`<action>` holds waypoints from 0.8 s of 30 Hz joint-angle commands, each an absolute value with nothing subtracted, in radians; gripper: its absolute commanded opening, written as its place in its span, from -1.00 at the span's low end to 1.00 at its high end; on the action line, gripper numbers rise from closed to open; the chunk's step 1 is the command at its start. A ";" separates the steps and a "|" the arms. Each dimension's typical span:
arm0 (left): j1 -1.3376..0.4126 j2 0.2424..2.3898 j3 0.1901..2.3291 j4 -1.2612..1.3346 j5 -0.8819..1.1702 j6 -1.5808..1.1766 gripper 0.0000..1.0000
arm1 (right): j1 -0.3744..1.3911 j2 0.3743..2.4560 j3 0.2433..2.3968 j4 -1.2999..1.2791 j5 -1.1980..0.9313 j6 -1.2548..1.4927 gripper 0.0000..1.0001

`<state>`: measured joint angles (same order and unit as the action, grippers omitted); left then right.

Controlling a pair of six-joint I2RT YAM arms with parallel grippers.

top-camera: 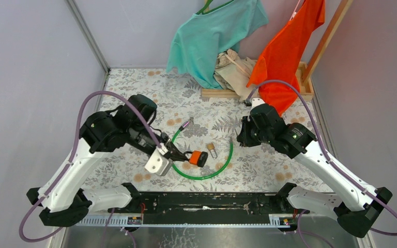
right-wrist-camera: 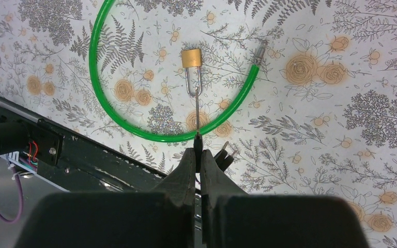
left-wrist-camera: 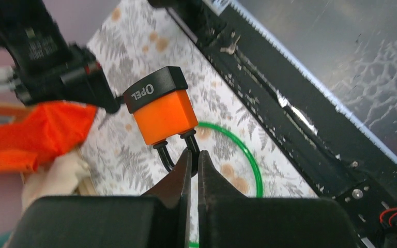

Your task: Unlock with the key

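Observation:
The orange padlock [top-camera: 198, 157] has a black end cap and a black shackle. My left gripper [top-camera: 178, 155] is shut on the shackle and holds the padlock above the floral table; in the left wrist view [left-wrist-camera: 165, 108] its body points away from the fingertips [left-wrist-camera: 186, 163]. My right gripper [top-camera: 240, 137] is shut on the black head of the key [right-wrist-camera: 198, 116]. The thin silver blade sticks out past the tips, edge-on. The paired black-headed key [right-wrist-camera: 223, 156] hangs beside the fingers. The right gripper is right of the padlock, apart from it.
A small brass padlock [top-camera: 211, 150] lies inside a green cable loop [top-camera: 222, 168] on the table. A wooden rack [top-camera: 238, 93] with teal [top-camera: 212, 31] and orange [top-camera: 289, 46] shirts stands at the back. A black rail [top-camera: 201, 201] runs along the near edge.

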<state>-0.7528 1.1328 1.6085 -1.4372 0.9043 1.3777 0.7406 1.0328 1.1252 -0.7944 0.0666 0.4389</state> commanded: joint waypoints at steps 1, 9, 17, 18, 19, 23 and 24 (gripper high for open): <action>-0.827 1.132 1.683 -1.450 1.046 1.346 -1.00 | 0.746 1.026 1.145 -0.755 0.093 0.420 -1.00; -0.920 1.173 1.740 -1.450 1.129 1.185 -1.00 | 0.746 1.030 1.150 -0.767 0.085 0.417 -1.00; -0.919 1.178 1.697 -1.435 1.207 1.078 -1.00 | 0.746 1.015 1.154 -0.766 0.036 0.411 -1.00; -0.919 1.172 1.685 -1.434 1.194 1.091 -1.00 | 0.745 1.013 1.154 -0.767 0.037 0.411 -1.00; -0.919 1.167 1.672 -1.435 1.165 1.110 -1.00 | 0.745 1.011 1.154 -0.769 0.039 0.409 -1.00; -0.919 1.149 1.618 -1.450 1.049 1.198 -1.00 | 0.744 1.016 1.167 -0.774 0.037 0.407 -1.00; -0.919 1.141 1.583 -1.450 1.008 1.239 -1.00 | 0.745 1.018 1.174 -0.775 0.037 0.408 -1.00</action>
